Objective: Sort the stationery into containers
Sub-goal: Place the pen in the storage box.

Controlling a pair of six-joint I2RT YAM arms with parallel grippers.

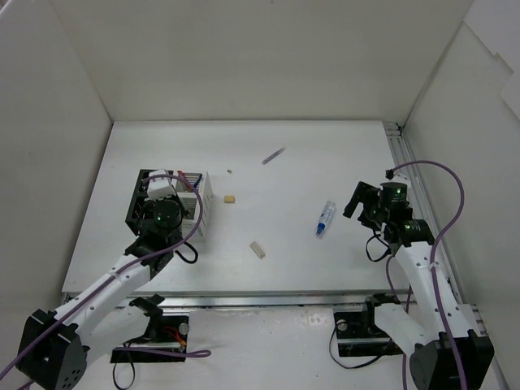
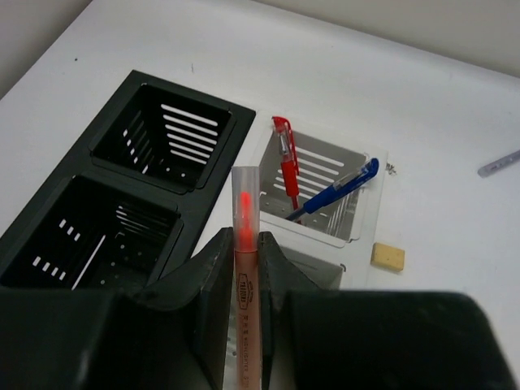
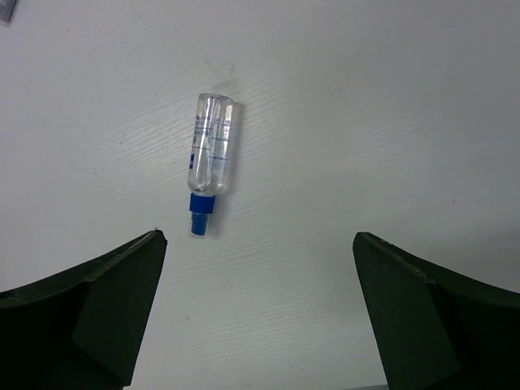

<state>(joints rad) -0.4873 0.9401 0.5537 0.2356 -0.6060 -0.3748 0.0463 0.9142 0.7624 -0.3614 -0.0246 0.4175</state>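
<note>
Left gripper (image 2: pixel 244 253): closed on an orange pen (image 2: pixel 245 203) at lower centre of the wrist view. The pen lies lengthwise between the fingers, its capped end over the seam between the black organiser (image 2: pixel 97 203) and the white organiser (image 2: pixel 361 213). The white organiser, right of centre, has a red pen (image 2: pixel 285 158) and a blue pen (image 2: pixel 343 187) leaning in its far compartment. Step in hand, by judgement: deposit the orange pen. It is best centred over one compartment, kept in line and lowered past the rim before release, clear of divider and standing pens. Right gripper (image 3: pixel 258 244): jaws wide apart, empty, above the tube (image 3: pixel 210 154), which lies flat on the table (image 3: pixel 390 97) with its blue cap toward the fingers. Loose in the top view: eraser (image 1: pixel 231 198) beside the white organiser, second eraser (image 1: pixel 257 250) at centre, grey pen (image 1: pixel 274 155) at upper centre. Hidden: the orange pen's rear end, the white organiser's near compartment and the black organiser's near corner, all behind the gripper body.
</note>
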